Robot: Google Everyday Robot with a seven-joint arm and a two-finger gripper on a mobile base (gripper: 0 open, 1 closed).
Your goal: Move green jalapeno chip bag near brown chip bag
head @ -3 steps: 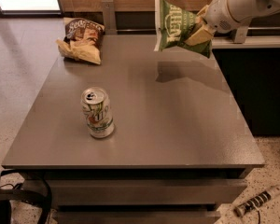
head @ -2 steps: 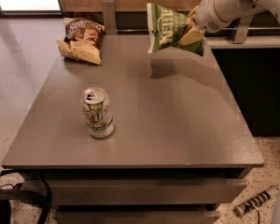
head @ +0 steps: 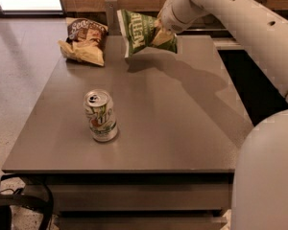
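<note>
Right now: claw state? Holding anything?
The claw is shut on the green jalapeno chip bag, lifted over the far side of the table, right of the brown chip bag.

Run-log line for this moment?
gripper: shut on glossy green foil chip bag above grey table's far side | dark brown chip bag: lying left, apart | soda can: upright

Upright soda can (head: 101, 116) on table (head: 182, 123)

perhaps "kettle" in white on the green jalapeno chip bag (head: 138, 33), in the gripper (head: 159, 31) above the table (head: 182, 128)
</note>
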